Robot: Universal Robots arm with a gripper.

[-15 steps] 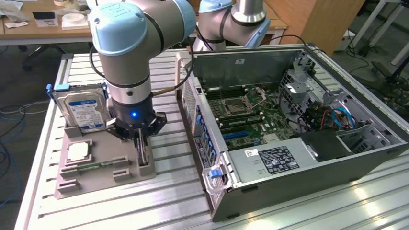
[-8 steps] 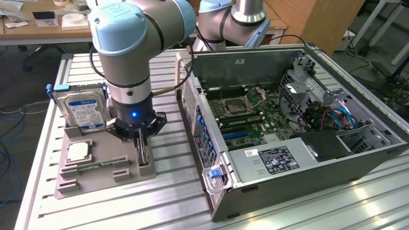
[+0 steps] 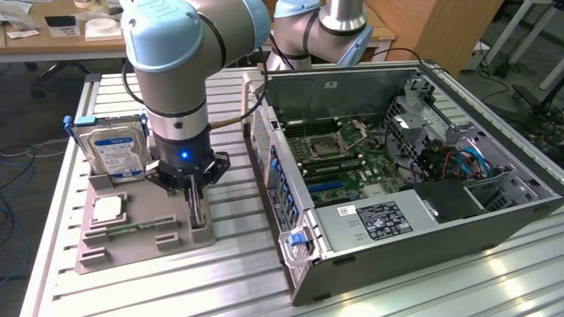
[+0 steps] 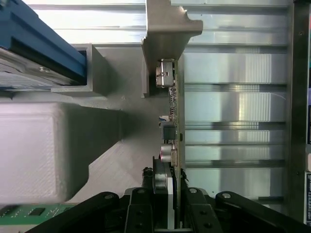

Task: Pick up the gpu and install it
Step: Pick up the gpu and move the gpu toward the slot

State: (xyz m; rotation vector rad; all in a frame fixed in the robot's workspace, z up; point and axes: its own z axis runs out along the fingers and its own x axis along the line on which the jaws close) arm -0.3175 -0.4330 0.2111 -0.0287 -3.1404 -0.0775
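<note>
Status: early, at the pick stage, with install not done. The graphics card (image 4: 176, 104) stands on edge in its slot at the near end of the grey holder tray (image 3: 132, 247), directly under the pincer (image 4: 173, 174). Its metal bracket (image 4: 167, 29) is at the end of the card farthest from the pincer. The pincer is down over the card with its fingers (image 4: 160, 187) nearly together, one on each face. From the wrist view I judge it clamped on the card, since there's no gap I can make out between pads and board. I can't tell whether the card has lifted clear of the tray or sits seated in its slot; from the exterior view its lower edge looks level with the tray top, so call it gripped, not extracted. The hard drive (image 3: 110, 155) with the blue label is upright in the same tray, just beside the pincer on the side away from the computer case (image 3: 493, 218). The square chip (image 3: 107, 209) and memory stick (image 3: 132, 229) lie flat in the tray, near the pincer on that same side. The case lies open on the table (image 3: 176, 290) on the pincer's other side, near but not touching the tray. The motherboard (image 3: 352, 168) is exposed, and I see no card in its expansion slots. What's left is lift, carry across to the case, align, seat.
</note>
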